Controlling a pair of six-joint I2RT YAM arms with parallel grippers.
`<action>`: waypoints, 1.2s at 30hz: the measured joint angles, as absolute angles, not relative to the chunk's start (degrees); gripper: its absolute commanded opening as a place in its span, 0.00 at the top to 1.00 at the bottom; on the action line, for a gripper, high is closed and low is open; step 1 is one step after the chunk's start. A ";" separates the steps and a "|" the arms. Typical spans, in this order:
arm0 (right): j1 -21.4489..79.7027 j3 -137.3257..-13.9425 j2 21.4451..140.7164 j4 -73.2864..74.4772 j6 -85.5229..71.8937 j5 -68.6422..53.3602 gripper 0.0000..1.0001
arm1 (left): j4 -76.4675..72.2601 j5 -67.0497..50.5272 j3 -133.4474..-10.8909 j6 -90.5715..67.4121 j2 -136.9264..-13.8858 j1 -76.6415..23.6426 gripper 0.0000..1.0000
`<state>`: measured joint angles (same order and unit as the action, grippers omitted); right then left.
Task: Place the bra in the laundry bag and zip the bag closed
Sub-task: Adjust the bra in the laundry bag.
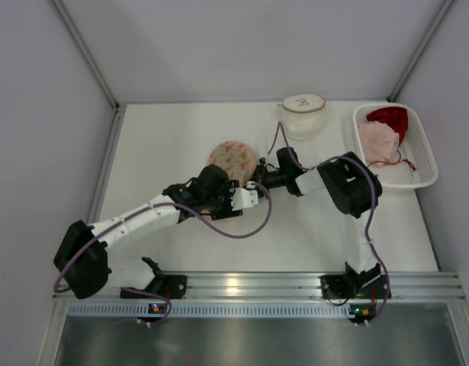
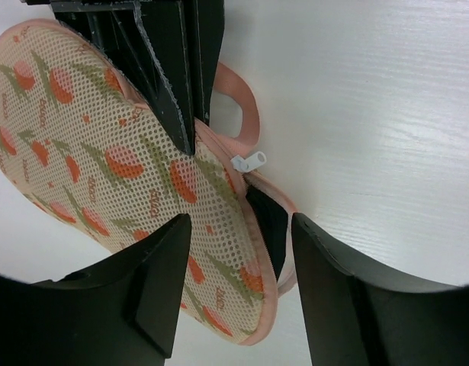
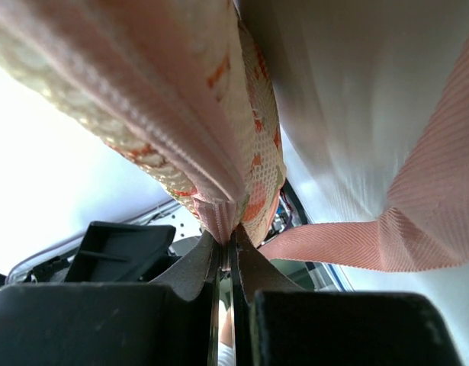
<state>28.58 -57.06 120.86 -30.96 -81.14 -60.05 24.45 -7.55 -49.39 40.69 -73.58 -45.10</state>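
The laundry bag [image 1: 232, 158] lies on the counter [image 1: 158, 145], its rim clamped in the right hand [image 3: 228, 244], while the left hand [image 2: 238, 225], fingers halfway apart, straddles the gaping edge below the zip pull [image 2: 249, 162], so closing there could catch mesh rather than the pull.

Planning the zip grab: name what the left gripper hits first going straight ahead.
The left gripper likely meets the laundry bag first, at its pink rim by the zipper pull; the right gripper pinches it just beyond. Depth unclear.
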 measured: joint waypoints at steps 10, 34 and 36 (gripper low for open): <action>28.58 -55.48 120.46 -34.11 -83.64 -60.16 1.00 | 24.62 -4.16 -48.93 39.16 -73.32 -45.01 0.42; 28.42 -55.48 120.46 -33.74 -83.00 -60.69 1.00 | 33.10 -3.73 -45.54 48.51 -71.77 -43.68 0.84; 28.42 -55.48 120.46 -33.67 -82.94 -60.69 1.00 | 32.97 -3.16 -45.54 48.27 -71.77 -43.46 0.99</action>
